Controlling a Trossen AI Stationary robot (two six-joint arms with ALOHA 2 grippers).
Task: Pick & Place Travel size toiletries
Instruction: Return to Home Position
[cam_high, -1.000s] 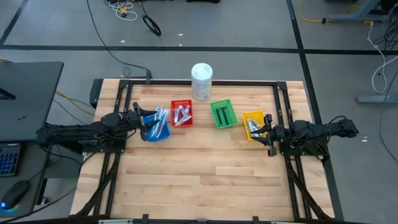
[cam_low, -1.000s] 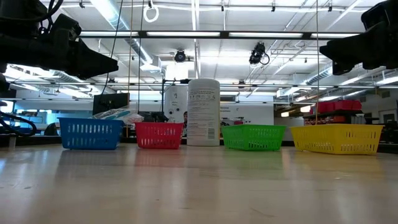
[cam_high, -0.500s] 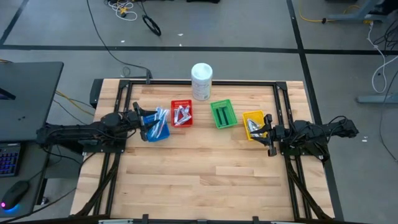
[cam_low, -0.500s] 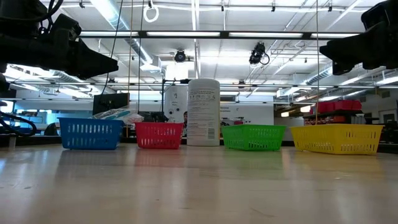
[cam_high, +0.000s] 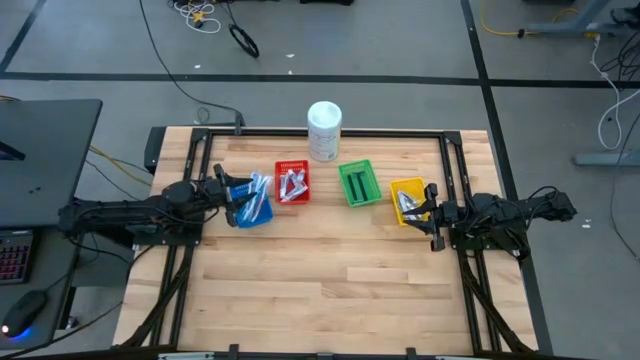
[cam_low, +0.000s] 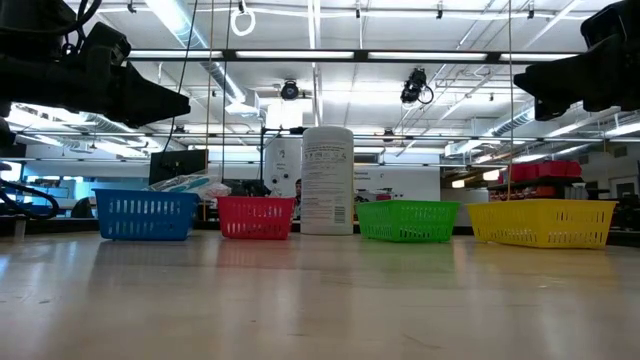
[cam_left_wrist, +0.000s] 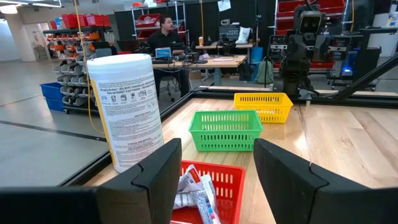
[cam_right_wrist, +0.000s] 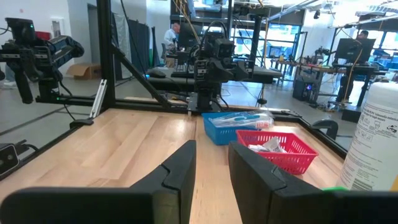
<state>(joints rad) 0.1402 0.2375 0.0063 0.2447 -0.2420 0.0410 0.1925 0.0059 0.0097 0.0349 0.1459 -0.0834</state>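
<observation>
Now the toiletries (cam_high: 291, 184) lie sorted in the blue basket (cam_low: 146, 215), red basket (cam_low: 256, 217) and yellow basket (cam_low: 542, 222). These stand in a row by the white tub (cam_left_wrist: 127, 106), whose label print is too fine to read. The left gripper (cam_high: 234, 197) hovers at the blue basket with its fingers wide apart and empty. The right gripper (cam_high: 432, 216) is beside the yellow basket, its fingers narrowly apart and empty.

one blue basket (cam_low: 146, 216), one red basket (cam_low: 256, 217), one green basket (cam_low: 408, 220), one yellow basket (cam_low: 541, 222), one white tub (cam_low: 327, 180); toiletries (cam_high: 292, 185): count unclear.
</observation>
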